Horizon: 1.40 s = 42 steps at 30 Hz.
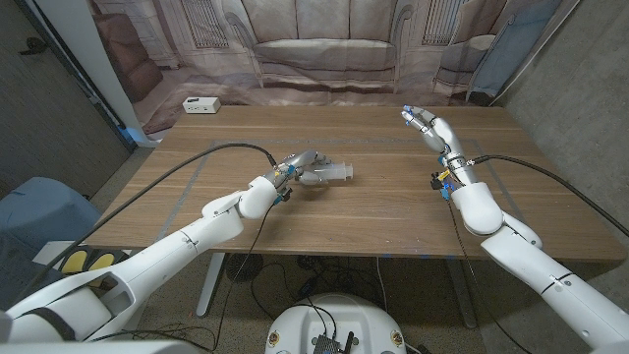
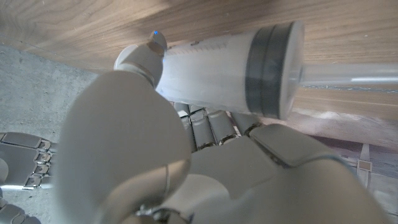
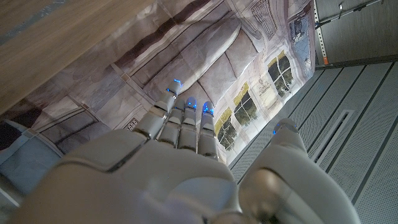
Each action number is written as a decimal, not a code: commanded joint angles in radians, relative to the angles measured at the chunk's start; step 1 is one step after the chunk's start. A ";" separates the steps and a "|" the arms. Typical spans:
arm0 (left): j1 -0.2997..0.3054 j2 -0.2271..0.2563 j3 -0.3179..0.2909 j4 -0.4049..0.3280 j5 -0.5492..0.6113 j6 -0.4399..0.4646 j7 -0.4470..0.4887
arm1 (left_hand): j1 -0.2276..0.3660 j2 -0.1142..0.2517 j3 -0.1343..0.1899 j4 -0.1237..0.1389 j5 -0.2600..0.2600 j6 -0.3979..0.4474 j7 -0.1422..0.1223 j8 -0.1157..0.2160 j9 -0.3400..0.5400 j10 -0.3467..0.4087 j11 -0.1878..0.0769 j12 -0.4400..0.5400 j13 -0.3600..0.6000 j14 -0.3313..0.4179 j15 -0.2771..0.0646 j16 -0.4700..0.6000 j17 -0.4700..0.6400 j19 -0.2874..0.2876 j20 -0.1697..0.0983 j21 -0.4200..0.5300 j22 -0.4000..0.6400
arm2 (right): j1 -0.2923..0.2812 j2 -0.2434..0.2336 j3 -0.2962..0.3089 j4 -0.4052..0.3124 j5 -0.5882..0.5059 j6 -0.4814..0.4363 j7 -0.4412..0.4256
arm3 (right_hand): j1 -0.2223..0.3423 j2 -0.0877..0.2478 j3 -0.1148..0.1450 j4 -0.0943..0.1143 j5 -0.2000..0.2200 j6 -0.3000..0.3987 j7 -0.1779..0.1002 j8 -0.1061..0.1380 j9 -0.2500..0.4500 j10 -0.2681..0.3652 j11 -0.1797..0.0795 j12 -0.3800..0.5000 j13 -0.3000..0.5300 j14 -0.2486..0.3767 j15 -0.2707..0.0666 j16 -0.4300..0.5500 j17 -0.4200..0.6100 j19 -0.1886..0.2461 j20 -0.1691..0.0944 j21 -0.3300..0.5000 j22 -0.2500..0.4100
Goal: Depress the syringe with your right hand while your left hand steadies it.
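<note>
A large clear syringe (image 1: 327,175) lies on its side near the middle of the wooden table (image 1: 393,211). My left hand (image 1: 293,167) grips its barrel at the left end. In the left wrist view the barrel (image 2: 217,65) with its dark plunger seal is close in front of my left hand (image 2: 143,155), and the nozzle sticks out past it. My right hand (image 1: 429,128) is raised above the table's far right part, well clear of the syringe, fingers straight and apart, holding nothing. The right wrist view has my right hand (image 3: 180,168) against the backdrop.
A small white box (image 1: 200,105) sits at the table's far left corner. A printed backdrop (image 1: 324,49) of a sofa and room hangs behind the table. Black cables (image 1: 226,149) run along both arms over the tabletop.
</note>
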 commanded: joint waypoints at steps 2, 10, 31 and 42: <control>-0.005 -0.004 0.018 0.013 0.032 0.011 0.009 | 0.003 0.079 0.015 0.018 0.004 -0.008 -0.008 0.005 0.002 -0.003 -0.001 -0.004 0.002 0.010 -0.014 0.001 0.002 -0.009 0.001 0.001 0.002 | -0.002 -0.006 0.000 -0.003 0.002 -0.005 0.001 | 0.009 0.002 -0.003 -0.002 -0.001 0.005 0.003 0.004 0.001 0.005 0.000 0.005 0.004 0.004 0.007 -0.001 0.005 0.003 0.000 -0.001 0.006; -0.010 -0.008 0.024 0.023 0.032 0.010 0.007 | 0.000 0.076 0.009 0.018 0.003 -0.019 -0.008 0.002 0.002 -0.010 -0.002 -0.006 0.002 -0.004 -0.011 -0.001 0.003 -0.023 0.000 -0.002 0.002 | -0.003 -0.007 0.001 -0.005 0.004 -0.008 0.001 | 0.010 0.002 -0.003 -0.002 -0.001 0.005 0.003 0.004 0.001 0.006 0.001 0.005 0.004 0.005 0.007 -0.001 0.005 0.003 0.000 -0.001 0.006; -0.010 -0.006 0.030 0.016 0.038 0.029 0.001 | -0.013 0.066 -0.010 0.021 0.002 -0.057 -0.010 -0.004 0.002 -0.046 0.000 -0.015 0.000 -0.056 -0.002 -0.011 0.005 -0.058 0.007 -0.011 0.001 | -0.007 -0.009 0.003 -0.002 0.009 0.000 0.002 | 0.010 0.002 -0.004 -0.001 -0.001 0.005 0.002 0.003 0.001 0.005 0.001 0.005 0.004 0.004 0.008 -0.001 0.005 0.002 0.000 -0.001 0.006; -0.016 -0.002 0.039 0.007 0.049 0.047 -0.020 | -0.030 0.059 -0.032 0.027 0.001 -0.097 -0.015 -0.009 0.001 -0.082 -0.002 -0.022 -0.002 -0.103 0.012 -0.016 0.008 -0.104 0.017 -0.029 -0.001 | -0.013 -0.009 0.006 -0.002 0.009 0.002 -0.001 | 0.011 0.003 -0.005 -0.002 -0.001 0.004 0.002 0.003 0.001 0.006 0.001 0.006 0.004 0.005 0.009 -0.001 0.005 0.002 0.000 -0.002 0.006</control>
